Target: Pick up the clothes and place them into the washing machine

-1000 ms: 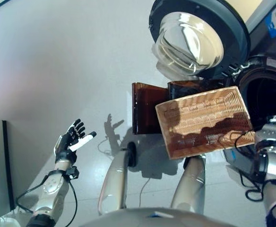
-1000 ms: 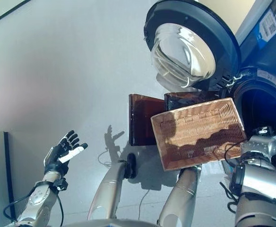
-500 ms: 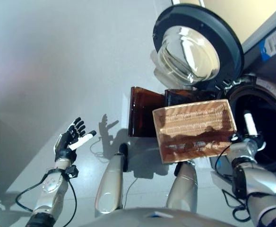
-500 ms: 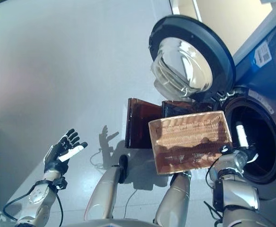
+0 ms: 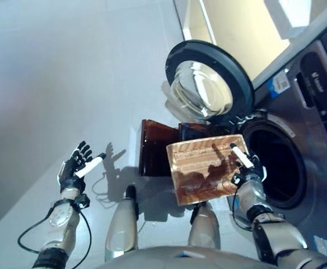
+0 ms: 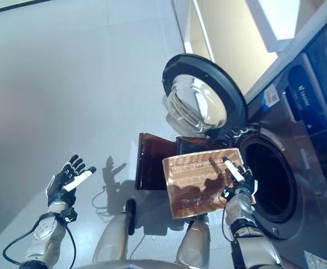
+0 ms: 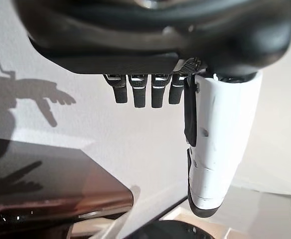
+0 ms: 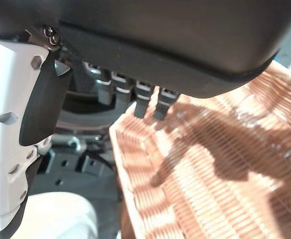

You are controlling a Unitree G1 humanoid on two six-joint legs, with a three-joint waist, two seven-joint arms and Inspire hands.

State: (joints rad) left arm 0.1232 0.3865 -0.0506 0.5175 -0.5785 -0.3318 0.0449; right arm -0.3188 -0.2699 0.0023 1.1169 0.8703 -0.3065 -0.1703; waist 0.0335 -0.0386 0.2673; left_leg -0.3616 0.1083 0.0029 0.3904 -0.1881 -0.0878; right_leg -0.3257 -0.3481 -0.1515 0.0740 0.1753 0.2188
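Observation:
The shallow wicker basket (image 5: pixel 200 171) rests on a low dark brown box (image 5: pixel 152 147) beside the washing machine (image 5: pixel 298 145); I see no clothes in it. The machine's round door (image 5: pixel 205 89) stands open and its drum opening (image 5: pixel 272 165) is dark. My right hand (image 5: pixel 247 168) is open, fingers straight, over the basket's right edge next to the drum opening; its wrist view shows the basket weave (image 8: pixel 220 164). My left hand (image 5: pixel 76 168) is open and empty above the floor at the left, also in its wrist view (image 7: pixel 220 149).
Grey floor (image 5: pixel 68 84) spreads to the left and behind. The washing machine's front panel (image 5: pixel 314 89) fills the right side. A pale wall (image 5: pixel 230 28) rises behind the door.
The whole picture has shifted: the camera has moved and now shows more of the machine. My right hand has moved sideways beside the drum opening over the basket's right edge. The left hand stays raised.

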